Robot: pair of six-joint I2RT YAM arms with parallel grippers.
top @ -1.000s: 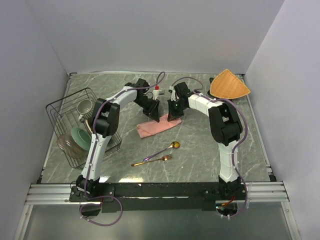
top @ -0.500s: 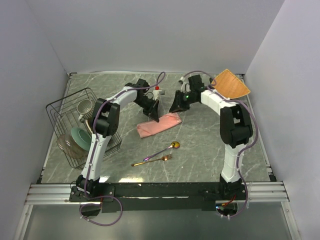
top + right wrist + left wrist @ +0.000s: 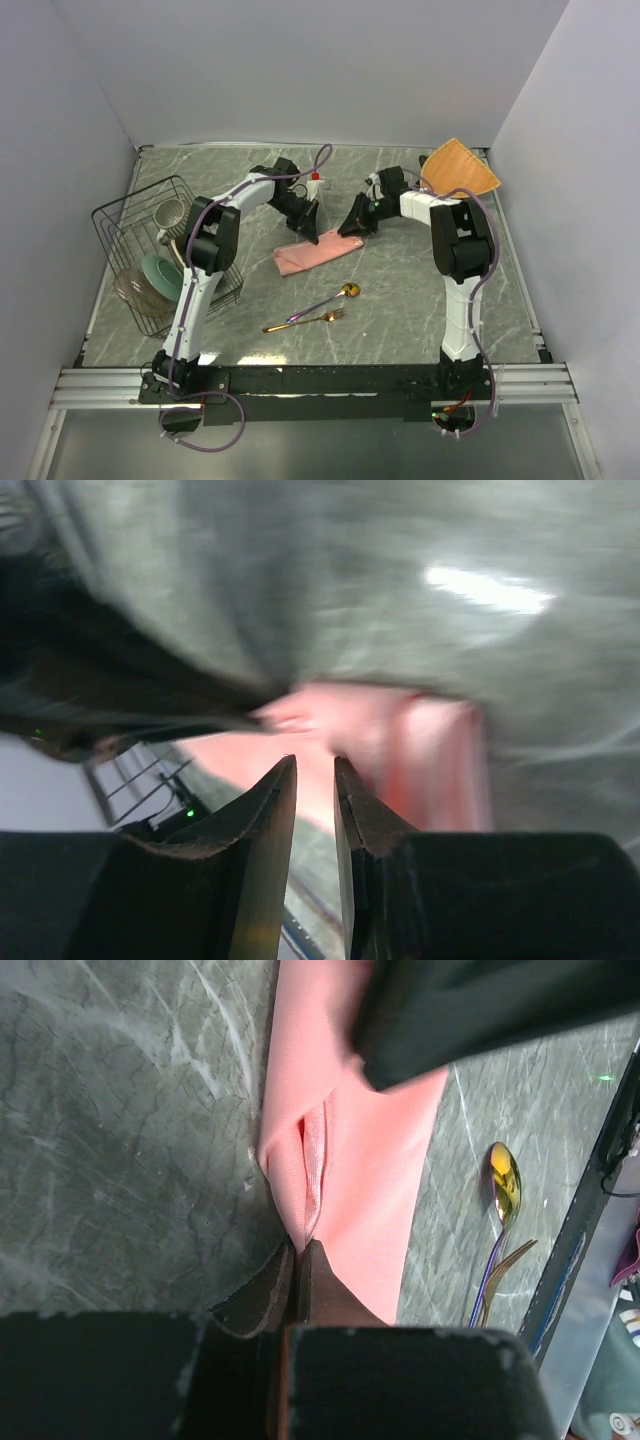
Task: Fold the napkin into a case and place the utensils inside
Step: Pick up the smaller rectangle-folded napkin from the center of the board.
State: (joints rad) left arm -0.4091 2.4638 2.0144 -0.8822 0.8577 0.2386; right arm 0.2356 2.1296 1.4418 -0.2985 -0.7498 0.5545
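Observation:
The salmon-pink napkin (image 3: 318, 251) lies mid-table as a narrow folded strip, slanting up to the right. My left gripper (image 3: 312, 236) is at its back edge, shut on a pinched fold of the cloth (image 3: 312, 1165); in the left wrist view the fingertips (image 3: 298, 1245) meet on it. At the strip's right end my right gripper (image 3: 352, 228) hovers, slightly open (image 3: 315, 765) with nothing between the fingers, and the pink napkin (image 3: 400, 745) shows blurred beyond them. The gold spoon (image 3: 345, 292) and the gold fork (image 3: 305, 322) lie side by side nearer the front.
A black wire rack (image 3: 125, 225) with crockery stands at the left. An orange-tan woven fan mat (image 3: 458, 170) lies at the back right corner. A small red-topped white piece is part of the left gripper's camera mount. Walls close in the back and both sides.
My right gripper opened and let go of the napkin's right end, lifting back a little. The left gripper closed on the napkin's back edge. The napkin's right end has settled flat.

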